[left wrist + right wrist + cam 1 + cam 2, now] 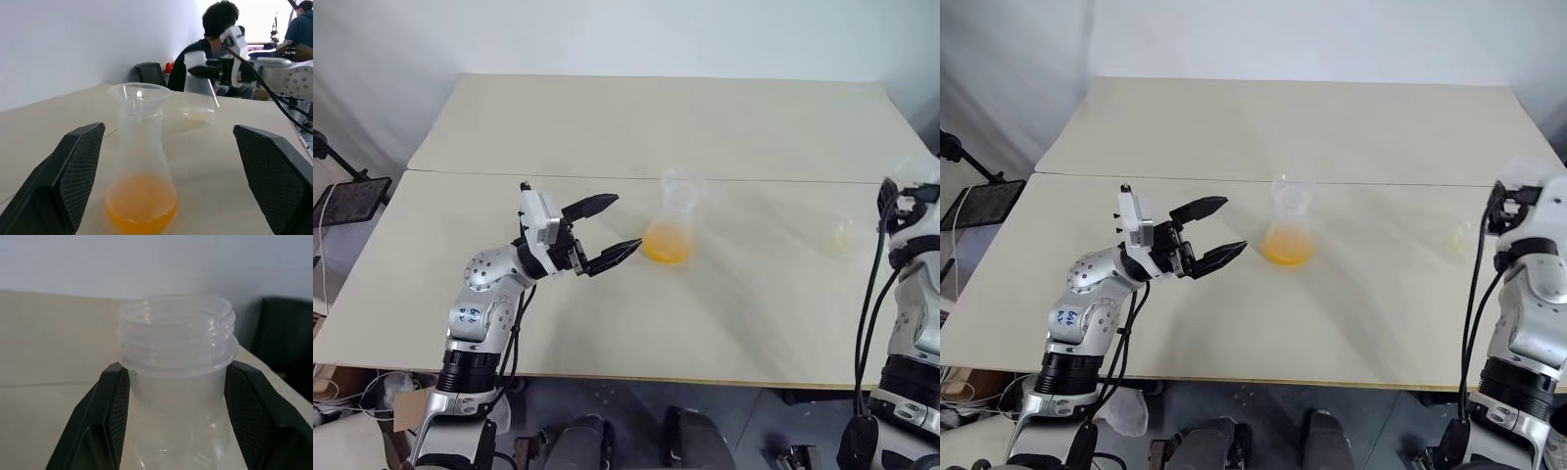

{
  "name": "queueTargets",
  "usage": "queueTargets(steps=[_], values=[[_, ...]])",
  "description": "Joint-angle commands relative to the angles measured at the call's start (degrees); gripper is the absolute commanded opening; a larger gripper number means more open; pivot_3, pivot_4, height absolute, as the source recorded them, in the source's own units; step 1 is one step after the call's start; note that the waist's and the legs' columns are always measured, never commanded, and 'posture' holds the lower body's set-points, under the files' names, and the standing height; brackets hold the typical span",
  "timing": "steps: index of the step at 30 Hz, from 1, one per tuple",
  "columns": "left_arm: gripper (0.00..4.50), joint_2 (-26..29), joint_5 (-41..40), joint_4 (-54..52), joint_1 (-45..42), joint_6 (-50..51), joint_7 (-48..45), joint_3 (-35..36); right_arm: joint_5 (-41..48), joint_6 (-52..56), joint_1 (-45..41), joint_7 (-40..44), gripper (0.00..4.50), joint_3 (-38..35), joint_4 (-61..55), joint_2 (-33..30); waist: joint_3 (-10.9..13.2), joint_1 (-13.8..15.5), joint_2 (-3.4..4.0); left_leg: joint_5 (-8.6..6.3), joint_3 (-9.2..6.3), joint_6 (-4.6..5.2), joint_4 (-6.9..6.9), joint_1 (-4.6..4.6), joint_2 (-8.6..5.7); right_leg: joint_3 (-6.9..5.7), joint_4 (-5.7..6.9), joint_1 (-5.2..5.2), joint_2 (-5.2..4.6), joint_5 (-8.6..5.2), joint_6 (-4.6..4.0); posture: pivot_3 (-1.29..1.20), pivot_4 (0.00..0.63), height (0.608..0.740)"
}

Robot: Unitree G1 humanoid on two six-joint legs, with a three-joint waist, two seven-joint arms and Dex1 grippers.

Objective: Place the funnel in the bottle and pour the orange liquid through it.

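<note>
The clear bottle [672, 217] stands upright at the table's middle. The funnel [139, 94] sits in its neck, and the orange liquid [142, 203] pools in its base. My left gripper [626, 221] is open just left of the bottle, pointing at it. Its fingers [73, 171] stand short of the bottle without touching it. At the table's right edge my right gripper [1511, 196] is shut on the threaded neck of a larger clear flask [176, 338]. That flask is upright, with only a pale yellow film in its bottom [1465, 238].
The cream table [607, 117] has a seam running across it behind the bottle. A black stand [352, 201] sits off the table's left side. Beyond the far right edge are seated people [220, 29] and a dark chair [149, 73].
</note>
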Motion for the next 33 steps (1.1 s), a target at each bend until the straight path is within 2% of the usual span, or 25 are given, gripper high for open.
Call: queueTargets(steps=[1, 3, 9, 24, 33], values=[[4.5, 0.0, -0.5, -0.7, -0.5, -1.0, 0.0, 0.4, 2.6, -4.5, 0.1, 0.7, 2.46, -1.2, 0.5, -1.4, 0.0, -0.2, 0.0, 0.0, 0.0, 0.0, 0.0, 0.02, 0.03, 0.01, 0.02, 0.0, 0.02, 0.0, 0.0, 0.0, 0.15, 0.74], [4.5, -0.1, -0.4, -0.8, -0.4, -1.0, 0.1, 0.3, 5.0, -4.1, 0.3, 1.5, 2.46, -1.7, 1.5, -1.1, 0.0, -0.2, 0.0, 0.0, 0.01, 0.0, -0.02, 0.04, 0.05, 0.02, 0.02, 0.0, 0.05, 0.0, 0.0, 0.0, 0.15, 0.74], [4.5, -0.1, -0.4, -0.7, -0.6, -1.0, 0.1, 0.4, 9.9, -3.5, 0.5, -0.1, 4.46, -2.7, 0.0, -0.5, 0.0, 0.0, 0.0, 0.0, 0.0, 0.0, 0.01, 0.02, 0.04, 0.06, 0.01, 0.01, 0.01, 0.0, 0.0, 0.0, 0.15, 0.74], [4.5, 0.6, -0.9, -0.1, -0.6, 0.1, -0.9, 0.4, 16.2, 1.3, 4.7, -2.3, 4.46, -4.1, -14.0, -3.0, 0.0, 0.4, 0.0, 0.0, -0.05, 0.0, 0.04, -0.01, 0.02, 0.13, -0.03, 0.04, -0.02, 0.0, 0.0, 0.0, 0.15, 0.74], [4.5, 3.0, -0.3, 2.3, -1.4, 0.2, -3.1, 0.6, 11.8, -4.9, 9.4, -1.7, 4.46, -5.5, -20.9, -6.7, 0.0, 0.9, 0.0, 0.0, 0.0, 0.0, 0.05, 0.01, 0.02, 0.12, -0.04, 0.03, 0.0, 0.0, 0.0, 0.0, 0.15, 0.74]])
